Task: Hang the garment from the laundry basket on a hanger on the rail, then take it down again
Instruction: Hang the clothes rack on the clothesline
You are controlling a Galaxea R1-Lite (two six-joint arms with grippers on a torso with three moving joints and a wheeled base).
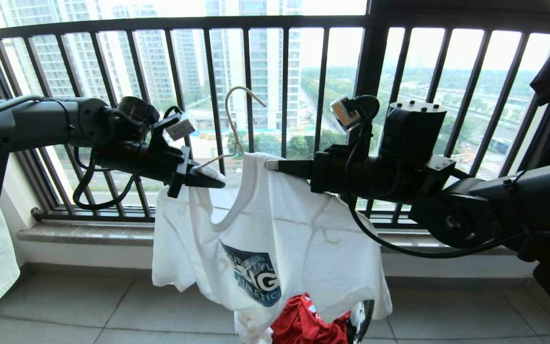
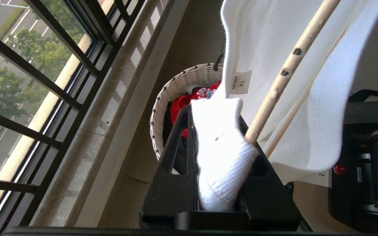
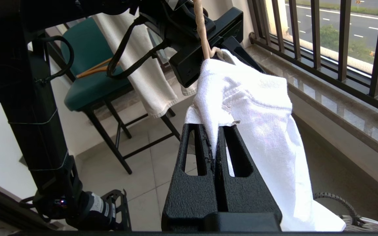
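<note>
The garment (image 1: 275, 239), hanger (image 1: 237, 124) inside, is pinched by both closed end effectors, left (image 1: 210, 180) and right (image 1: 275, 165); hanging on the rail is not yet done.

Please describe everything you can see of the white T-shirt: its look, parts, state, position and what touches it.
The white T-shirt looks like soft knit cotton, with a ribbed crew neck, short sleeves and a dark-blue and light-blue square logo on the chest. A size label is sewn inside the collar. It hangs spread between both pincers above the basket: the left pincer grips one shoulder beside the hanger, the right pincer pinches the other. Its hem reaches the red garment.
</note>
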